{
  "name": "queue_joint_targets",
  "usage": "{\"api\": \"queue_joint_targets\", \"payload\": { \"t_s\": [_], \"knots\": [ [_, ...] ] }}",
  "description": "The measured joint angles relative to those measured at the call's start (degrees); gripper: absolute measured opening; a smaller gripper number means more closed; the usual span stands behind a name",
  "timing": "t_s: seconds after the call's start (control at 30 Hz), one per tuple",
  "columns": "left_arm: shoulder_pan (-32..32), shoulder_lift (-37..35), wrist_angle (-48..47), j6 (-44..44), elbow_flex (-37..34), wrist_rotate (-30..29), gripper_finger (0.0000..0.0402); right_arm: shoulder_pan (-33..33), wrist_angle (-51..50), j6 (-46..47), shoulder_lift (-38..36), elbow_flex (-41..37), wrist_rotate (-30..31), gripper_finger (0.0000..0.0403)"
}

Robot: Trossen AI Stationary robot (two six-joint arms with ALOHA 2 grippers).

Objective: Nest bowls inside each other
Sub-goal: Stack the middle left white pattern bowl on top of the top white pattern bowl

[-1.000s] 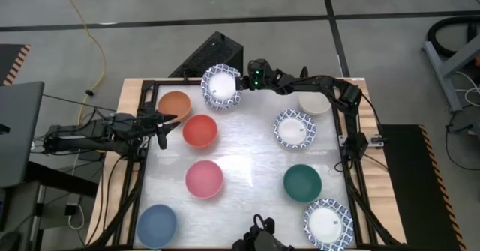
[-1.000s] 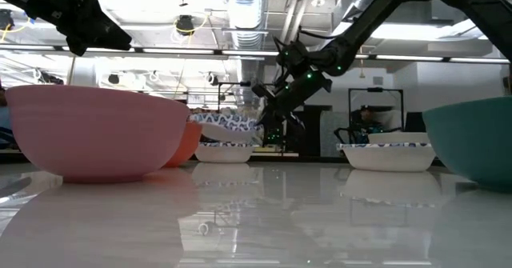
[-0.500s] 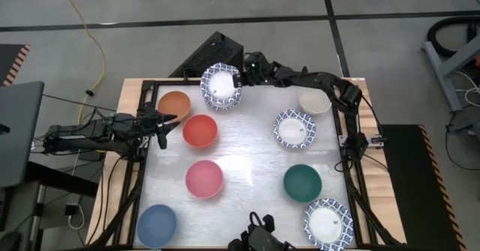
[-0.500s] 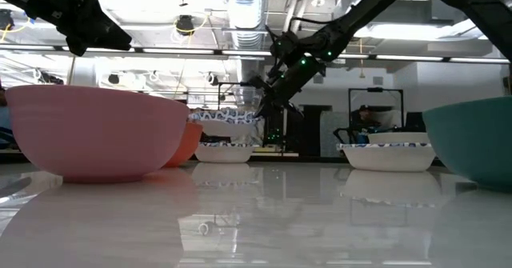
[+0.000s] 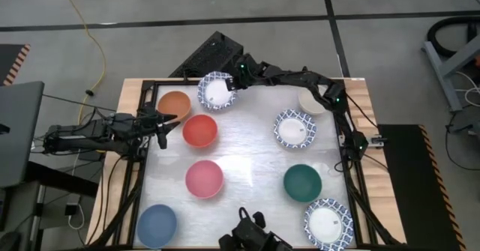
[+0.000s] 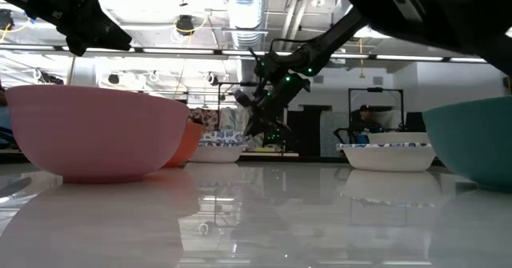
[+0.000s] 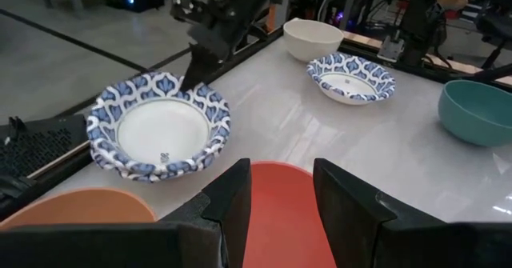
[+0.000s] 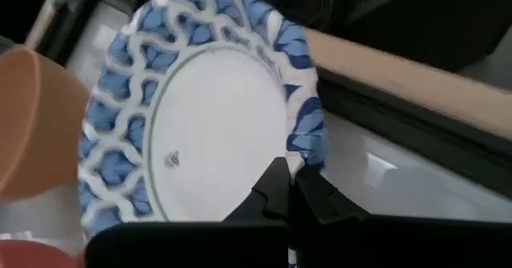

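A white bowl with a blue-patterned rim (image 5: 216, 91) is at the table's far edge, left of centre, with my right gripper (image 5: 235, 79) shut on it. In the left wrist view it (image 7: 158, 129) lies in a second patterned bowl, whose rim (image 7: 160, 170) shows below it. The orange bowl (image 5: 174, 105) and the red bowl (image 5: 199, 131) stand close by. My left gripper (image 5: 166, 121) waits open at the table's left edge, level, with the red bowl (image 7: 276, 212) just beyond its fingers. My right gripper pinches the patterned bowl's rim (image 8: 302, 150) between its two fingers, on the side toward the table's right. The fingers (image 7: 194, 70) slant down from the far right. The bowl is a little tilted, its underside in the patterned bowl beneath.
Other bowls stand apart on the white table top: pink (image 5: 204, 178), blue (image 5: 157, 225), dark green (image 5: 302, 183), cream (image 5: 313, 101), and two patterned ones (image 5: 295, 128) (image 5: 328, 223). A black frame (image 5: 142, 161) rims the table.
My right gripper has moved toward the table's left edge and tipped further down, staying shut on the patterned bowl. The bowl, held tilted above the lower patterned bowl a second ago, has levelled and sunk into it.
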Motion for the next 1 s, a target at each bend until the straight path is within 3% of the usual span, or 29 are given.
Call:
{"api": "queue_joint_targets", "payload": {
  "t_s": [0.43,1.0],
  "knots": [
    [0.0,0.0,0.0,0.0,0.0,0.0,0.0126,-0.1,-3.3,-1.6,0.0,0.1,-0.1,0.0024],
    [0.0,0.0,-1.2,0.1,0.0,0.0,0.0126,0.1,-2.8,-5.6,0.0,0.1,-0.1,0.0139]
  ]
}}
